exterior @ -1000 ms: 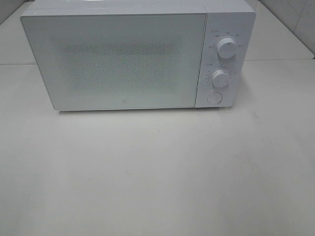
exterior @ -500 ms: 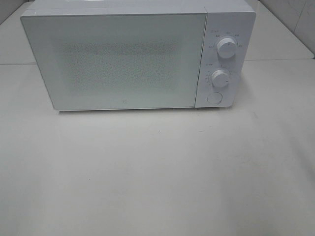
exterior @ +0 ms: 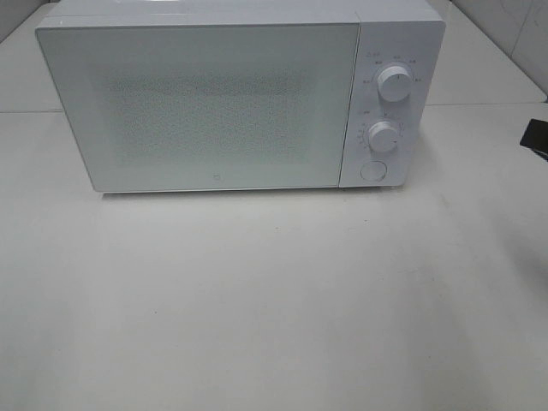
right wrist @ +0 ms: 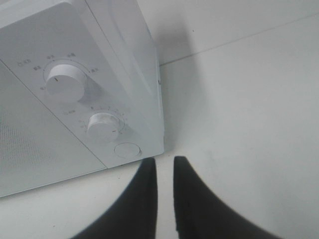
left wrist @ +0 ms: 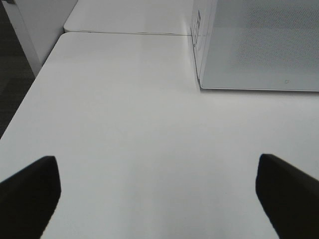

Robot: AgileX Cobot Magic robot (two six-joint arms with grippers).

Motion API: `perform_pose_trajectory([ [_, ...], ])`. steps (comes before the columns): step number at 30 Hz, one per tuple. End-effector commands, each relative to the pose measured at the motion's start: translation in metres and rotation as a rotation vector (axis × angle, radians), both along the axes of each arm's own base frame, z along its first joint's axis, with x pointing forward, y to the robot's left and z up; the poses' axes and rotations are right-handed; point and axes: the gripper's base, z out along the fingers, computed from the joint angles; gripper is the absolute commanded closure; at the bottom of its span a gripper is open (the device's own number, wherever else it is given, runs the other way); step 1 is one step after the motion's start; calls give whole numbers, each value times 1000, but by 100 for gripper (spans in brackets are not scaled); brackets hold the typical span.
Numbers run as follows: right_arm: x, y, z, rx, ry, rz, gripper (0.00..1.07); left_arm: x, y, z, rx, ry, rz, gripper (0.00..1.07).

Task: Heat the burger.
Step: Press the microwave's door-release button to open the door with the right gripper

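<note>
The microwave (exterior: 214,103) is shut at the tabletop's (exterior: 274,300) far edge. The right end effector (right wrist: 164,167), almost closed, is near its button (right wrist: 126,150). The left end effector (left wrist: 155,167) is wide open. Next, likely: push the button.

Your tally: one white microwave (exterior: 240,98). It has one door (exterior: 197,107), two round dials, the upper dial (exterior: 394,83) and the lower dial (exterior: 384,135), and one round button (exterior: 372,170). You have two grippers in view, left gripper (left wrist: 158,186) and right gripper (right wrist: 165,169), with two dark jaws apiece, four in all. The surface (exterior: 274,300) counts as two white slabs with one seam.
</note>
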Motion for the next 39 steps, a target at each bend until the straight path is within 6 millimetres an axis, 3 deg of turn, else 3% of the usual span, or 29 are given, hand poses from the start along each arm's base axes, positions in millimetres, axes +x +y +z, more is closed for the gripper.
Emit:
perform_pose_trajectory([
  [1,11,5,-10,121,12,6,107,-2,0,0,4,-20,6,7],
  [8,25,9,-22,477,43,-70,107,-2,0,0,4,-20,6,7],
  [16,39,15,-58,872,230,-228,107,-2,0,0,4,-20,6,7],
  [19,40,17,-61,901,238,-239,107,-2,0,0,4,-20,6,7],
  [27,45,48,-89,1054,245,-345,107,-2,0,0,4,-20,6,7],
  [39,60,71,-96,1109,215,-392,107,-2,0,0,4,-20,6,7],
])
